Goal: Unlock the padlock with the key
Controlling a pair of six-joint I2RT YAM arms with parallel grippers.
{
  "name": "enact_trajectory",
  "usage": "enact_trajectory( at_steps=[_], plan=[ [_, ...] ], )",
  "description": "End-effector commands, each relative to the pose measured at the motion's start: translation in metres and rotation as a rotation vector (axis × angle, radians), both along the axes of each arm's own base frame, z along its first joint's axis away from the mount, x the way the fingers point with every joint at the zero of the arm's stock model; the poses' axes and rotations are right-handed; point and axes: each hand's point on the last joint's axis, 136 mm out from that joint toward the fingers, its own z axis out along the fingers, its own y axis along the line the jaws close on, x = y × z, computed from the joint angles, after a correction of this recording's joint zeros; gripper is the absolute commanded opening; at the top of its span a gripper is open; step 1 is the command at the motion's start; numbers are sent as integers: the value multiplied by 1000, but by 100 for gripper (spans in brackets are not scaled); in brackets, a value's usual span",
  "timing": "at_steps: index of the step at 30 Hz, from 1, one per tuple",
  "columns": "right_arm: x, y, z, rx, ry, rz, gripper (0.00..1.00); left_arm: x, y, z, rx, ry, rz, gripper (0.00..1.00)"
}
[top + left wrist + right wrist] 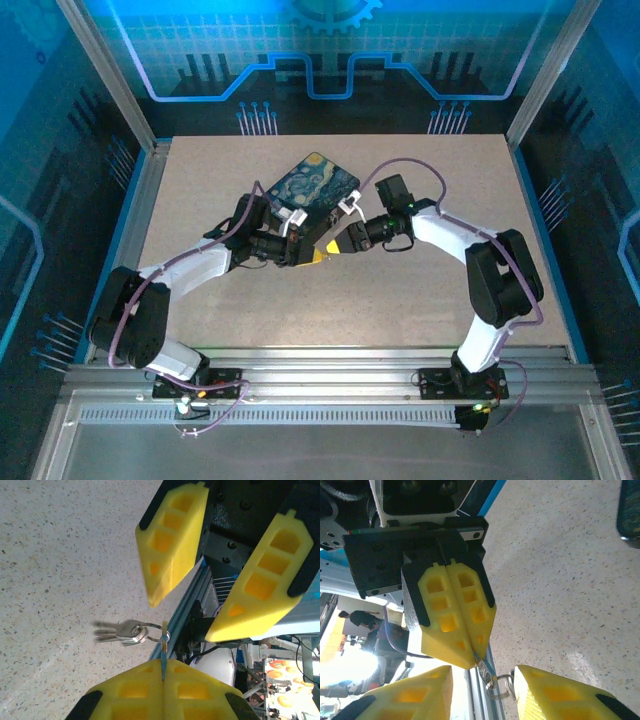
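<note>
The left pincer (163, 664) is clamped on the key (164, 642), held edge-on above the surface (60, 555), with its ring (152, 630) and spare keys (116, 631) dangling loose. The right pincer (182, 620) stands parted just beside it. The key looks light, stiff and slick (thin metal may twist between pads), so it is best gripped by the flat bow, not the blade.

Key bunch (125, 630): shiny, silvery metal. Left pincer (163, 667): matt yellow moulded plastic on black, with rows of recessed pockets. Bench (60, 555): pale, matt surface, finely speckled and slightly grainy.
</note>
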Motion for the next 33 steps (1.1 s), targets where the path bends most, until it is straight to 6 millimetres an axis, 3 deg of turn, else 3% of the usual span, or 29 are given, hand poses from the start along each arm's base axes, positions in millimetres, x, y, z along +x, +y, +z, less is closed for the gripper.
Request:
enact_trajectory(
  at_steps=[1, 19, 21, 24, 26, 30, 33],
  plan=[
    [-5, 6, 8, 29, 3, 42, 36, -2, -5, 24, -50, -76, -36, 0],
    [-19, 11, 13, 102, 32, 84, 0, -1, -4, 25, -54, -97, -25, 0],
    [-16, 10, 13, 98, 33, 64, 0, 4, -1, 19, -32, -92, 2, 12],
    [-2, 3, 4, 49, 53, -8, 0, 21, 10, 7, 33, -75, 100, 51],
    [12, -9, -12, -17, 85, -90, 0, 33, 20, 2, 78, -68, 178, 63],
    [44, -48, -44, -131, 161, -314, 0, 54, 40, -17, 278, -48, 330, 66],
    [58, -73, -58, -204, 161, -452, 0, 59, 34, -21, 354, -61, 372, 66]
  ],
)
